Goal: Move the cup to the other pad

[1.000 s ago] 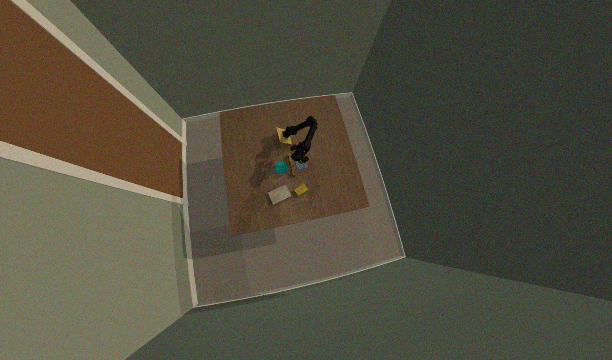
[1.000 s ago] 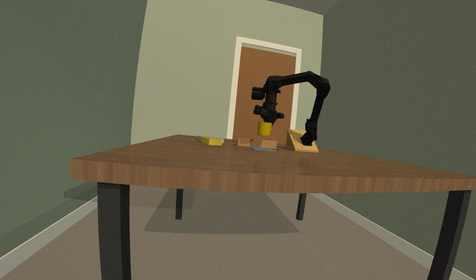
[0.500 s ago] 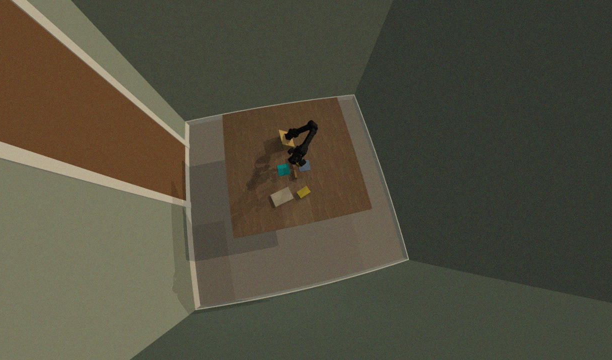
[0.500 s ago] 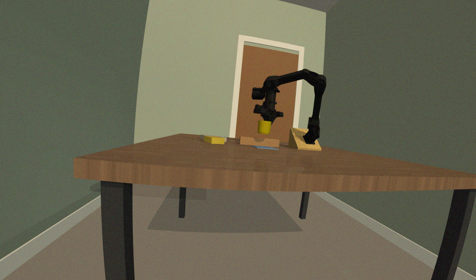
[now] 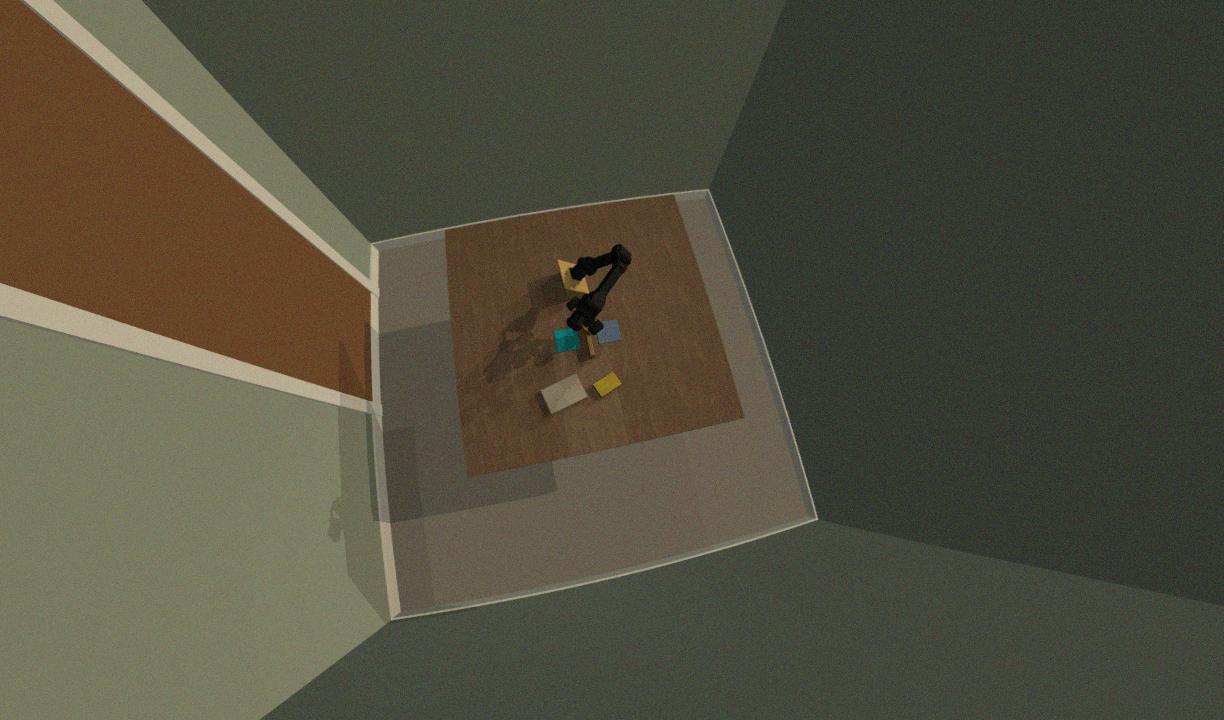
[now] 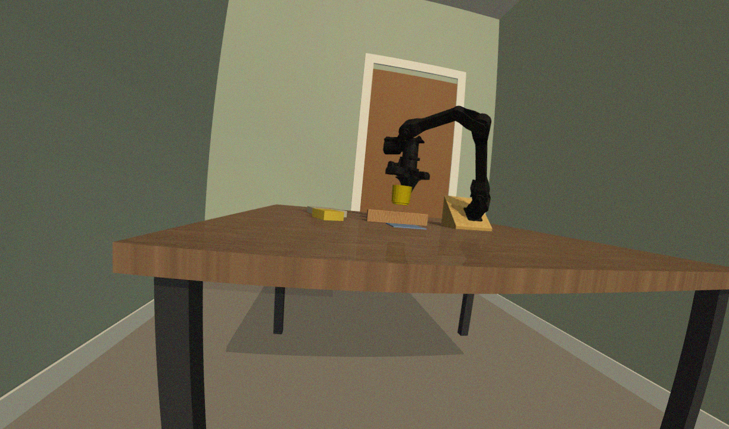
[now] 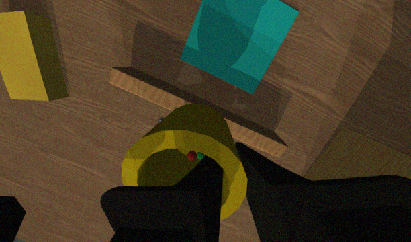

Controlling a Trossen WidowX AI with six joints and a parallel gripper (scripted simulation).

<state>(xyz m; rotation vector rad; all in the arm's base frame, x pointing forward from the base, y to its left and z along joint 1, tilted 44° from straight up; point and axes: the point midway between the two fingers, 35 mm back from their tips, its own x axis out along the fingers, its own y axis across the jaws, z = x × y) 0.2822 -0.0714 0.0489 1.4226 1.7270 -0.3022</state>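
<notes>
The yellow cup (image 6: 401, 194) (image 7: 199, 115) hangs upright in the air above the wooden barrier. My gripper (image 6: 409, 186) (image 7: 228, 148) is shut on the cup's wall, one finger inside and one outside. A red marble (image 7: 192, 155) and a green marble (image 7: 200, 155) show inside the cup; the finger hides part of the inside. The teal pad (image 5: 566, 340) (image 7: 272, 37) lies beyond the barrier, with nothing on it. The blue pad (image 5: 609, 331) (image 6: 410, 226) lies on the other side of the barrier, almost wholly hidden in the wrist view.
The low wooden barrier (image 5: 591, 344) (image 6: 396, 216) (image 7: 259, 138) stands between the two pads. A yellow block (image 5: 607, 385) (image 6: 328, 214) (image 7: 21, 57) and a pale box (image 5: 564, 394) lie off to one side. A wooden wedge (image 5: 567, 276) (image 6: 455, 215) stands at the arm's base.
</notes>
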